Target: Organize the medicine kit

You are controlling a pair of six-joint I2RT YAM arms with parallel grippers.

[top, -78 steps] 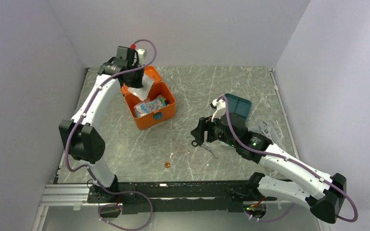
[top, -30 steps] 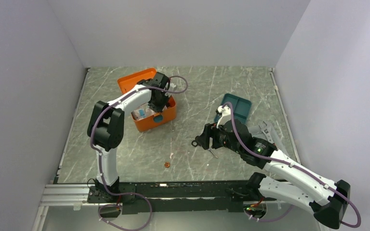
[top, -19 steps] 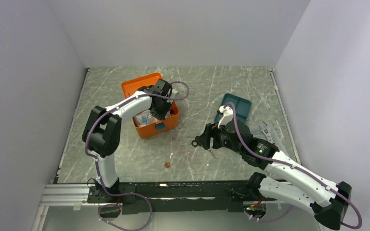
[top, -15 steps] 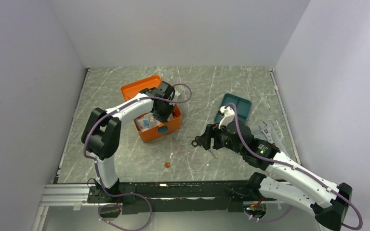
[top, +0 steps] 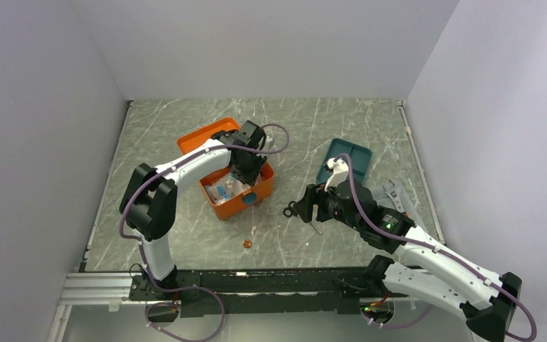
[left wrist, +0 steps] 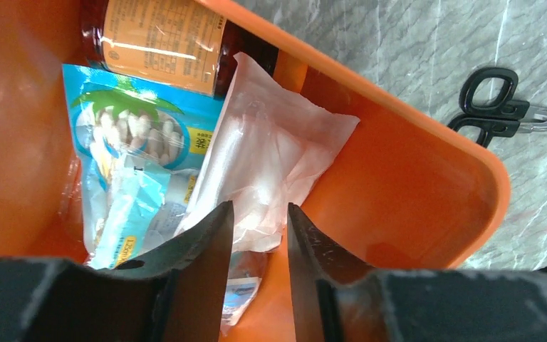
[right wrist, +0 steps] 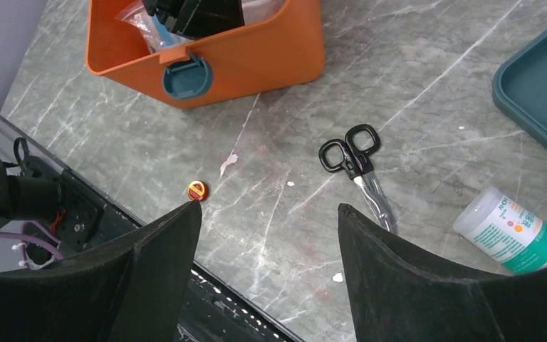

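Observation:
The medicine kit [top: 231, 208] is an orange box standing left of centre with its lid [top: 199, 139] thrown back. My left gripper [top: 246, 169] reaches down inside it. In the left wrist view the left gripper [left wrist: 258, 206] has its jaws a little apart, open, with nothing between them. It hangs just over a white gauze packet [left wrist: 263, 164]. Beside that lie a blue packet [left wrist: 135, 135] and a brown bottle [left wrist: 164, 35]. My right gripper [right wrist: 269, 206] hovers open and empty over bare table, right of the kit [right wrist: 256, 57] with its teal latch [right wrist: 185, 77].
Black-handled scissors [right wrist: 352, 160] lie on the marble beyond the right fingertips. A white medicine bottle [right wrist: 513, 231] lies to their right and a teal divided tray [top: 352, 158] behind. A small red cap [top: 246, 244] sits near the front rail. Walls enclose the table on three sides.
The left gripper came down into the kit with the white packet, and the kit slid nearer and to the right. Its jaws have since parted. The right arm barely moved.

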